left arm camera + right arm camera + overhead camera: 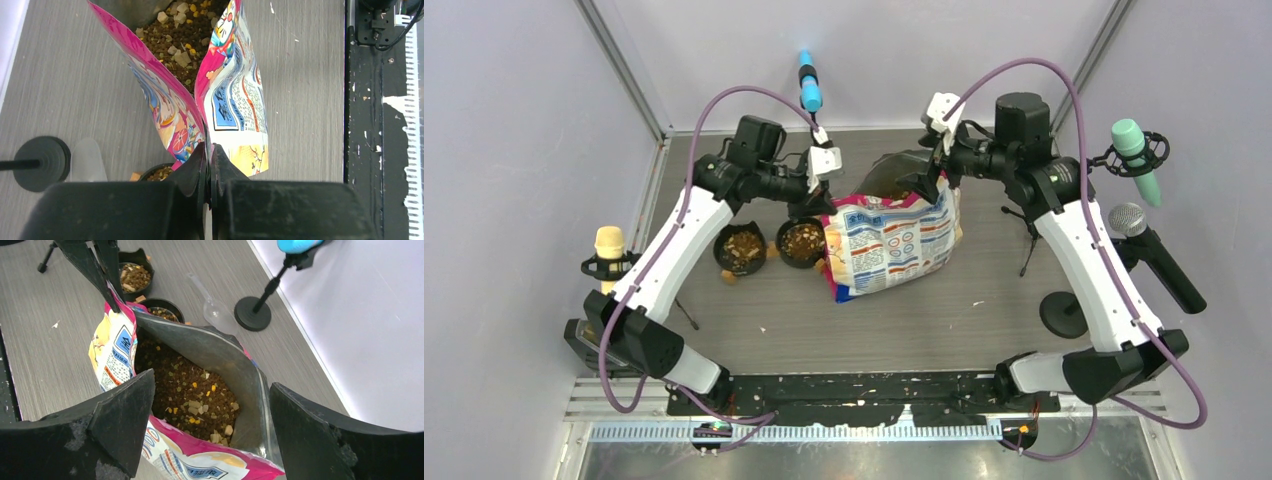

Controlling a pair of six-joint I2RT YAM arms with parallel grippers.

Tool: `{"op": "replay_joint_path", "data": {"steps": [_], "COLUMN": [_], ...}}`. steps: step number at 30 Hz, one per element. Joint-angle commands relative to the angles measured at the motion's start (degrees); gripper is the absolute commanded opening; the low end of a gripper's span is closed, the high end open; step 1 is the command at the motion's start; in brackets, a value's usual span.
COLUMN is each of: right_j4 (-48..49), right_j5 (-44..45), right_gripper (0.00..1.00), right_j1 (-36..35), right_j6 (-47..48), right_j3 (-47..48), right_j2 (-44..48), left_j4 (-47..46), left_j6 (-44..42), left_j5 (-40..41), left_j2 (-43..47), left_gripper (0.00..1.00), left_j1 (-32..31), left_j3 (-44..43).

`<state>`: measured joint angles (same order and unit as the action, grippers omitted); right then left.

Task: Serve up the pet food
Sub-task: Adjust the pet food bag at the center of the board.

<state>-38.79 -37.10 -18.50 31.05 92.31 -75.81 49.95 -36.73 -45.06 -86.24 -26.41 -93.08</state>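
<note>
Pet food (192, 395) in one bag (892, 243), two bowls (740, 247); left fingers (210, 162) pinching bag, right fingers (130, 410) wide.

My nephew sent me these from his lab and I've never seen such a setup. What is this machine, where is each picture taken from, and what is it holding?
These are two robot arms bolted to a table's near edge. One picture looks down from above; the other two come from cameras on each wrist.

On the table stands an open printed bag of pet food, beside two black bowls already holding kibble. Microphones on stands surround them.

The left gripper has its fingers pinched shut on the bag's edge. The right gripper is wide open, its fingers either side of the bag's mouth, gripping nothing.
</note>
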Motion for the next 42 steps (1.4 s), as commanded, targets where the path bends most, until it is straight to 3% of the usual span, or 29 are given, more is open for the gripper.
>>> {"op": "replay_joint_path", "data": {"steps": [1,9,13,18,21,28,33,38,42], "right_j4": [0.7,-0.5,3.5,11.2,13.3,15.6,9.2,7.9,6.6], "right_j5": [-3.1,-4.1,-2.6,1.4,4.2,10.0,19.2,30.7,48.2], "right_gripper": [0.92,0.91,0.91,0.91,0.91,0.92,0.90,0.89,0.87], "right_j1": [-2.6,-3.7,-3.6,-3.6,-3.6,-3.6,-3.6,-3.6,-3.5], "right_j6": [3.5,7.7,6.0,-0.1,-3.0,-8.0,-16.8,-21.2,-29.3], "right_j3": [5.3,8.3,6.2,2.7,1.5,1.3,8.9,7.9,9.3], "right_j2": [-2.1,-5.9,-4.9,-2.8,-2.1,-1.6,-4.4,-4.7,-5.5], "left_j4": [3.9,11.0,9.2,1.0,-2.0,-6.8,-15.9,-18.4,-15.2], "left_j6": [-2.4,-6.8,-3.9,2.4,3.8,8.0,21.8,37.3,48.9], "left_j5": [-3.4,-1.8,-0.1,2.8,3.9,6.7,15.5,38.7,52.8], "left_j2": [6.3,6.3,7.7,10.3,11.1,11.5,14.6,20.8,25.9], "left_gripper": [0.00,0.00,0.00,0.26,0.48,0.60,0.61,0.61,0.57], "left_j1": [2.8,3.1,3.2,3.3,3.3,3.3,5.2,5.5,5.5], "left_j3": [-0.8,-2.3,0.7,5.0,5.9,4.5,6.4,14.2,22.6]}}
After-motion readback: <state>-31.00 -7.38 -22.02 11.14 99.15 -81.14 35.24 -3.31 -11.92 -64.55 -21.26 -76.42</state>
